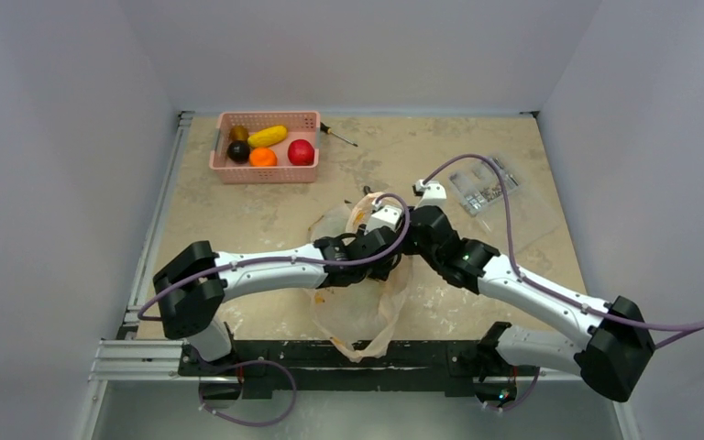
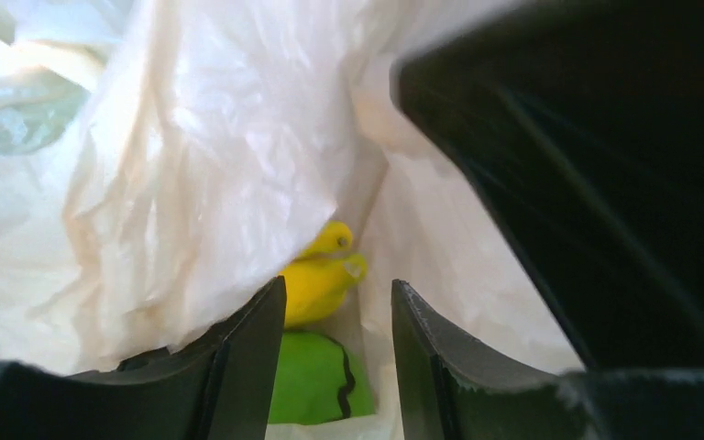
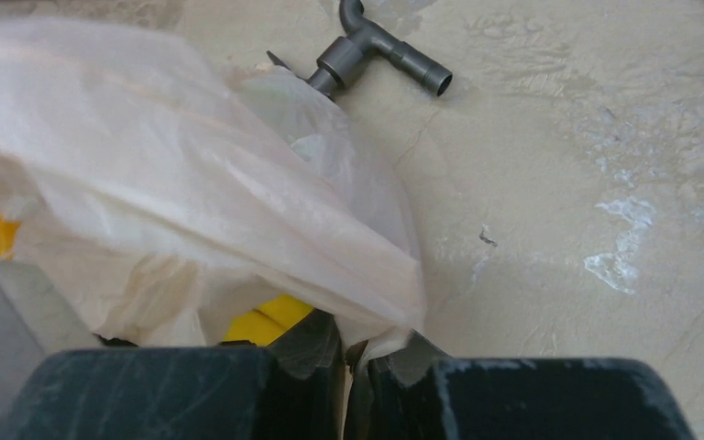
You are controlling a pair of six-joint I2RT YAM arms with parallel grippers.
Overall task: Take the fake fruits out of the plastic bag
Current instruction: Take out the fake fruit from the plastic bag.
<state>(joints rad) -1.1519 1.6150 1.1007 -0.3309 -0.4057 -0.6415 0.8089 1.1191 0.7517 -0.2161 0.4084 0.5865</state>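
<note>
The pale peach plastic bag (image 1: 359, 307) lies crumpled at the table's near middle, with both arms meeting over its mouth. My left gripper (image 2: 339, 307) is open and reaches inside the bag (image 2: 192, 156). Just beyond its fingertips lie the yellow banana bunch (image 2: 323, 275) and the green striped ball (image 2: 316, 378). My right gripper (image 3: 356, 356) is shut on the bag's edge (image 3: 238, 202) and holds it up; a bit of the banana bunch (image 3: 270, 323) shows under the film. In the top view the left gripper (image 1: 368, 266) and right gripper (image 1: 410, 246) are close together. No maroon fruit shows in the bag.
A pink basket (image 1: 264, 172) at the back left holds a yellow fruit, an orange ball, a red apple and two dark round fruits. A screwdriver (image 1: 339, 136) lies beside it. A clear packet of small parts (image 1: 486, 192) lies at the right. A grey pipe fitting (image 3: 376, 50) lies behind the bag.
</note>
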